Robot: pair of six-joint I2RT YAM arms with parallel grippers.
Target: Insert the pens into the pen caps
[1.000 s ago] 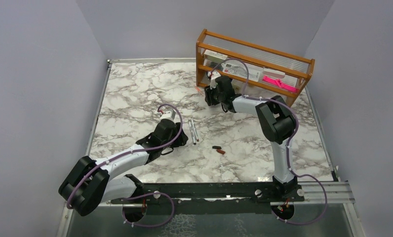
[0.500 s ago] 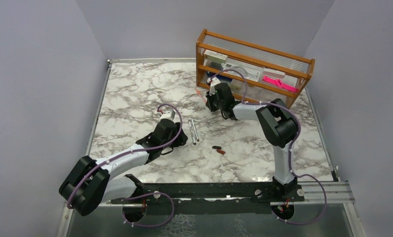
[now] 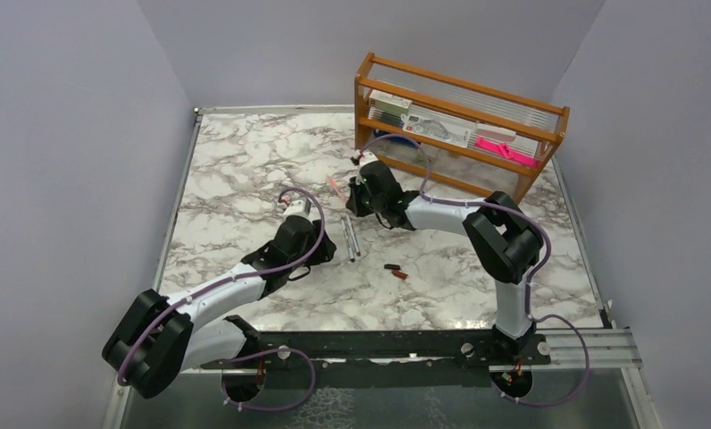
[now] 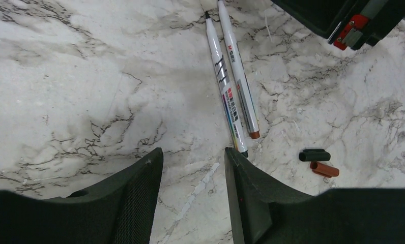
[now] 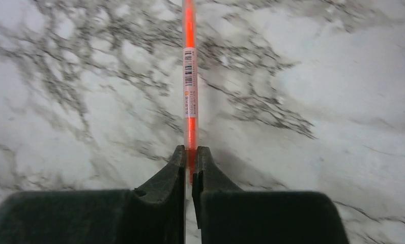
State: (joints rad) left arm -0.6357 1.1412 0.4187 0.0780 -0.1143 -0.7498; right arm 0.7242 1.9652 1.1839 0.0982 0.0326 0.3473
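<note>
Our right gripper (image 5: 190, 158) is clamped tight on the orange pen (image 5: 189, 81), barrel pointing straight ahead; our left gripper (image 4: 193, 170) hangs half open, empty, grey pens (image 4: 222, 86) just ahead, caps (image 4: 314, 155) front-right. Next, we reckon: bring the orange pen over to the left gripper

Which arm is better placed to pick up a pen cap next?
Probably the left: the left gripper is open and empty, with the black cap close by, while the right gripper is shut on the orange pen.

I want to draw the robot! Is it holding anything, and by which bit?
The right end effector pinches the orange-red pen near one end; the left end effector holds nothing.
</note>
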